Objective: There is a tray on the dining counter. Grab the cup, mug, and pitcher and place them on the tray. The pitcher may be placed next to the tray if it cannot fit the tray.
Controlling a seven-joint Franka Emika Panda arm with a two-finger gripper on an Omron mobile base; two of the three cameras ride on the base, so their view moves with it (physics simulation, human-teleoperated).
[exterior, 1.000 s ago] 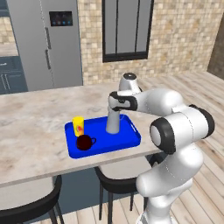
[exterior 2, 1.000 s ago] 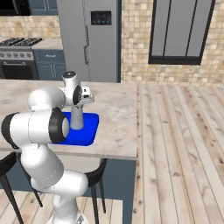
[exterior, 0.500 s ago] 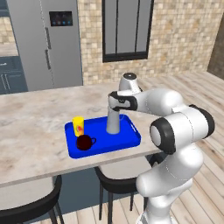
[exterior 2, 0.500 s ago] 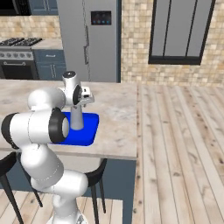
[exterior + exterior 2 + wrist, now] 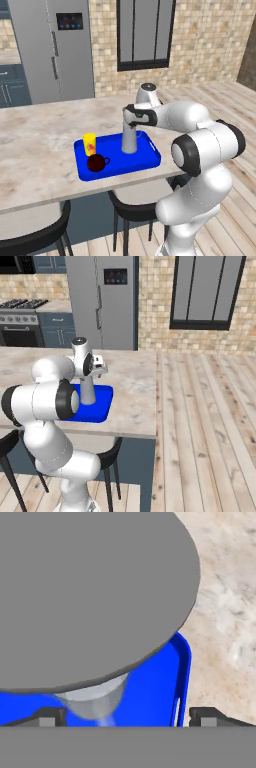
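1. Left base view: pale beige marbled dining counter bears a flat bright-blue tray; on it stand a yellow tumbler cup, a dark maroon mug and a tall grey cylindrical pitcher, with the gripper at its top.
2. Right base view: the pitcher stands upright on the tray.
3. Hand view: fingertips spread wide, released, either side of the pitcher.

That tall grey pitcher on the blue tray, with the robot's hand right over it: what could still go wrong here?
The gripper hangs open around the top of the pitcher, fingertips on either side. If it lifts off crooked, a finger might catch the rim and tip the tall, slim pitcher.

If it falls, it could hit the cup or the mug on the tray.

The tray lies near the edge of the dining counter, so things could roll off.
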